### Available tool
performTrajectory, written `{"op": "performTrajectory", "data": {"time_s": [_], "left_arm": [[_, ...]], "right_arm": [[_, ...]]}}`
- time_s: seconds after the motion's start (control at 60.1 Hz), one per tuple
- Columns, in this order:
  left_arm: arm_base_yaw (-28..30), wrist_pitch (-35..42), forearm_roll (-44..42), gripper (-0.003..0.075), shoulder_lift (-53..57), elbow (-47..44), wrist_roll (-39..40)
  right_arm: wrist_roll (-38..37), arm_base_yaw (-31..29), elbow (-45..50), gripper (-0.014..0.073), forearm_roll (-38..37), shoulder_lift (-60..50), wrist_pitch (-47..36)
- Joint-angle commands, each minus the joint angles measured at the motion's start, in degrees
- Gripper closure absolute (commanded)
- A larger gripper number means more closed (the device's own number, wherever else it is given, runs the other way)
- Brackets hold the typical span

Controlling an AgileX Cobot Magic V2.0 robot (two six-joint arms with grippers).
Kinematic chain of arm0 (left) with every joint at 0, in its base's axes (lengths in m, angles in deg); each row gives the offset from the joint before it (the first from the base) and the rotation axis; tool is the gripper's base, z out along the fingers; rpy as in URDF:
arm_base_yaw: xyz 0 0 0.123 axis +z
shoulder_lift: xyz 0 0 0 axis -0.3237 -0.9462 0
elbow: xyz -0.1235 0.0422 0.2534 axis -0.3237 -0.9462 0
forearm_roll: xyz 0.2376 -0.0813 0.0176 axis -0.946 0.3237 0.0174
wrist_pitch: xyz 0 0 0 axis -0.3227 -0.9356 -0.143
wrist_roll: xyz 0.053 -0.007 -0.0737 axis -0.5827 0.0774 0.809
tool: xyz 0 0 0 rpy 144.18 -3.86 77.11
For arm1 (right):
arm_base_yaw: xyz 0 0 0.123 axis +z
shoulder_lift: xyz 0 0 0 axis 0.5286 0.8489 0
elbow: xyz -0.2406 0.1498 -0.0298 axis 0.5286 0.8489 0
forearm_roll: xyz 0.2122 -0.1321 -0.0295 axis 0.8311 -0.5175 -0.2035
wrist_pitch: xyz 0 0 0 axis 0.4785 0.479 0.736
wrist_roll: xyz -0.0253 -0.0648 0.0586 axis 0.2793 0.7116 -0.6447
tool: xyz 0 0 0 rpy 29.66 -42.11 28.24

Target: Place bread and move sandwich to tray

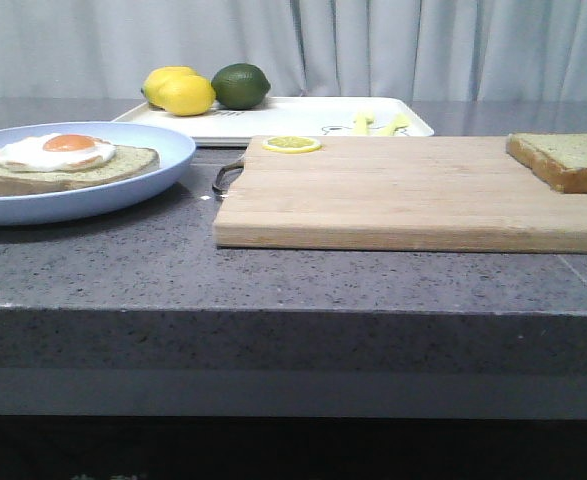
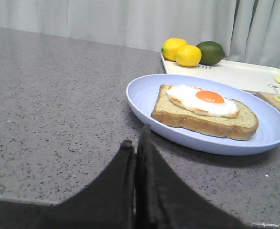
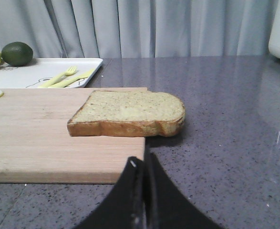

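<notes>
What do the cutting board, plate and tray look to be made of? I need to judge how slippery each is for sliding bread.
The cutting board looks like unvarnished light wood, with visible grain and plank seams. The plate appears to be matte pale blue plastic or melamine; it shows a soft sheen and no sharp glare. The tray seems to be smooth white plastic, though that is uncertain.

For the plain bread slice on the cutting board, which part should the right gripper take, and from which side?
Probably the bread's overhanging end: it lies flat with one end past the cutting board's right edge, over the counter. Coming from that open side, one finger could slip under the crust and one over the top face. The right gripper is shut and would need to open first.
</notes>
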Motion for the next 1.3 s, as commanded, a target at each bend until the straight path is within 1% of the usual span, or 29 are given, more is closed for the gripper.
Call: {"op": "performTrajectory", "data": {"time_s": [0.0, 1.098, 1.281], "left_arm": [[0.1, 5.1, 0.1, 0.0739, 1.4, -0.8, 0.3], [0.1, 5.1, 0.1, 0.0739, 1.4, -0.8, 0.3], [0.1, 5.1, 0.1, 0.0739, 1.4, -0.8, 0.3]], "right_arm": [[0.4, -0.2, -0.2, 0.0662, 0.1, -1.2, -4.6], [0.4, -0.2, -0.2, 0.0662, 0.1, -1.2, -4.6], [0.4, 1.3, -0.2, 0.0662, 0.1, -1.2, -4.6]]}}
